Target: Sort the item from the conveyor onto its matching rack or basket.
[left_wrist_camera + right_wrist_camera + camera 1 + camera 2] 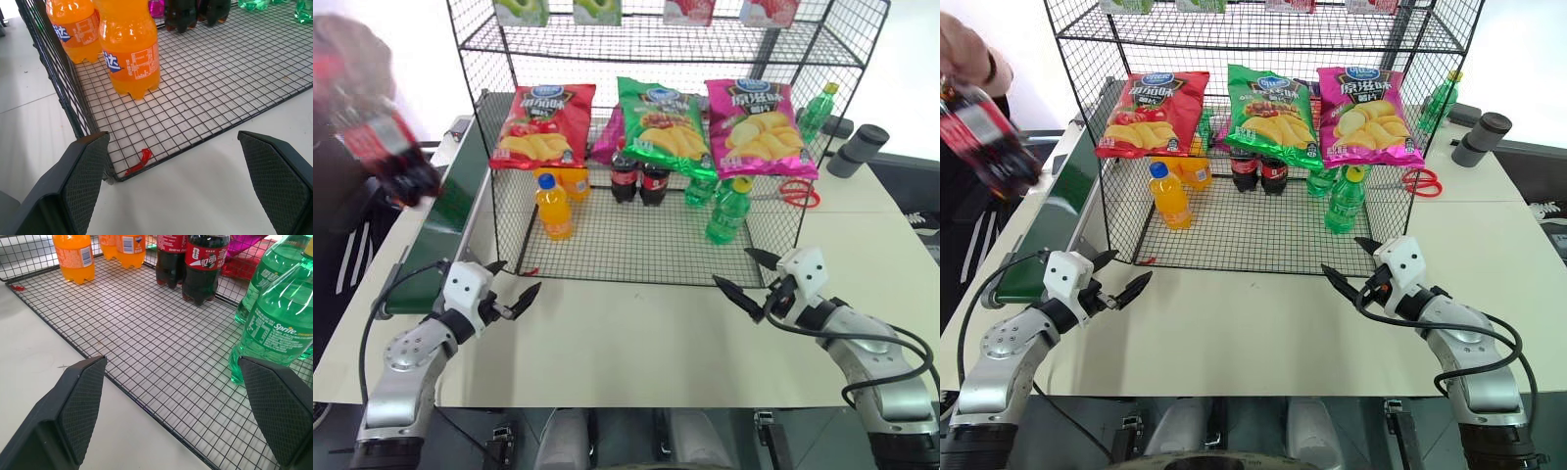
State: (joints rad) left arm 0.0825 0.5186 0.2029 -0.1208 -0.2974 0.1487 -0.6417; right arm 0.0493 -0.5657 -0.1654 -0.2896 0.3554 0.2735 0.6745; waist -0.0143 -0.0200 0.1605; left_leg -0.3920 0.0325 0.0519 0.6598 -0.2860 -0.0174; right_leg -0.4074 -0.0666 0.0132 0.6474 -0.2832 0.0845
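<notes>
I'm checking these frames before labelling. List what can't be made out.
- Cola bottle, left eye view: motion-blurred, label unreadable.
- Person's hand holding it, right eye view: cut off by the picture edge.
- Conveyor, left eye view: far end hidden behind the rack.
- Top-shelf packets, left eye view: cropped by the upper edge.

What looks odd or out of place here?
A person's hand holds a cola bottle tilted in the air above the belt, not lying on it. Red scissors lie on the table beside the wire rack.
</notes>
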